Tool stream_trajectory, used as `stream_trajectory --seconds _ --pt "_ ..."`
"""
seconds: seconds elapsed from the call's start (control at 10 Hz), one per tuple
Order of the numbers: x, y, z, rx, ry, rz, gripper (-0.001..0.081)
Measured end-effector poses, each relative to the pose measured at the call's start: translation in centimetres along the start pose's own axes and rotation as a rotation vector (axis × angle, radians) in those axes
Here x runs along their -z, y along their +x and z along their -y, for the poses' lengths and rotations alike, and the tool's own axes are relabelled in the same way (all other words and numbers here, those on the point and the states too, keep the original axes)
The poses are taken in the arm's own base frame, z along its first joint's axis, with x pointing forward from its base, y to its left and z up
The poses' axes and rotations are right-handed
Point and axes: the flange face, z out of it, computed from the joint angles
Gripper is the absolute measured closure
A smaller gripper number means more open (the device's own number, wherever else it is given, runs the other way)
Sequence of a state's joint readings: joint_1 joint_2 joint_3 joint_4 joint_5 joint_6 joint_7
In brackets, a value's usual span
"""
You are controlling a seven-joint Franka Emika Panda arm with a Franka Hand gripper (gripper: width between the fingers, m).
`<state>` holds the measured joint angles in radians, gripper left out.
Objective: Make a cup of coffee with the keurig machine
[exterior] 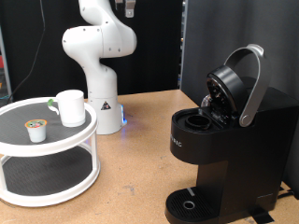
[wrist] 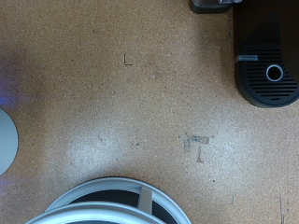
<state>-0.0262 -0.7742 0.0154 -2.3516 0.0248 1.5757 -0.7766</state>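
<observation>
The keurig machine [exterior: 220,140] stands at the exterior view's right with its lid [exterior: 234,84] swung up and the pod chamber [exterior: 199,119] exposed. Its round drip base [wrist: 271,73] also shows in the wrist view. The white cup [exterior: 70,106] sits on the top tier of a round white stand [exterior: 56,142] at the exterior view's left. A small pod [exterior: 35,130] rests beside it. My gripper [exterior: 127,7] hangs high at the exterior view's top, partly cut off, far above the table and touching nothing. No fingers show in the wrist view.
The arm's white base [exterior: 105,110] stands behind the stand, with a blue light at its foot. The stand's rim [wrist: 112,198] shows in the wrist view. Brown tabletop [wrist: 140,103] lies between stand and machine. A black curtain hangs behind.
</observation>
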Motion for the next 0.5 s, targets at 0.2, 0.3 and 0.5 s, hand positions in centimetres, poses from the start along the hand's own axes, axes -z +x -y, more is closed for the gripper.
stream_trajectory --seconds 0.2,0.3,0.5 --pt "-0.5 -0.2 -0.3 -0.001 -0.001 0.008 -0.0002" --pt "-0.9 -0.9 -1.0 0.006 -0.002 0.018 -0.0002" --pt "-1.8 -3.4 -3.1 0.007 0.006 0.037 -0.0002"
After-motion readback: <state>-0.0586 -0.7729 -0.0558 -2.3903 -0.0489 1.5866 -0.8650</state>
